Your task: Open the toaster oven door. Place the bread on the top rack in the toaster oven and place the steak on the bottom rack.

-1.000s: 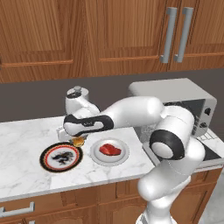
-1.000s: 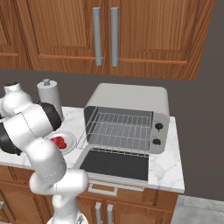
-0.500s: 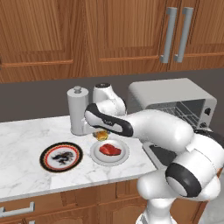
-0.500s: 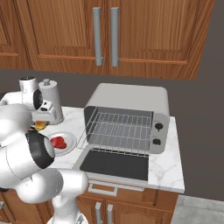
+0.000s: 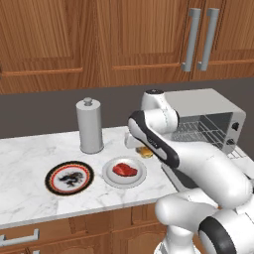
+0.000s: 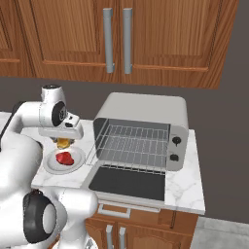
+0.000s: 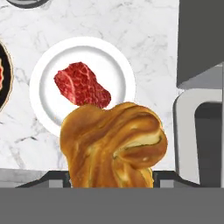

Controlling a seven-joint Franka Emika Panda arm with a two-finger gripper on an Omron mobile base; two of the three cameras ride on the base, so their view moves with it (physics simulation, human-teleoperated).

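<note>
gripper (image 6: 63, 142): clamped on bread (image 7: 114, 146), above the counter
steak (image 5: 125, 170): on white plate (image 5: 110, 176), left of oven (image 6: 146, 131)
door (image 6: 127, 183): down flat, open
racks: both bare

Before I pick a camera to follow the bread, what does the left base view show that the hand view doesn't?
Left base view alone: the cabinet doors and the toaster oven's racks. Hand view alone: the bread's twisted golden surface close up. Both: the steak on its white plate, the marble counter and the dark patterned plate.
</note>
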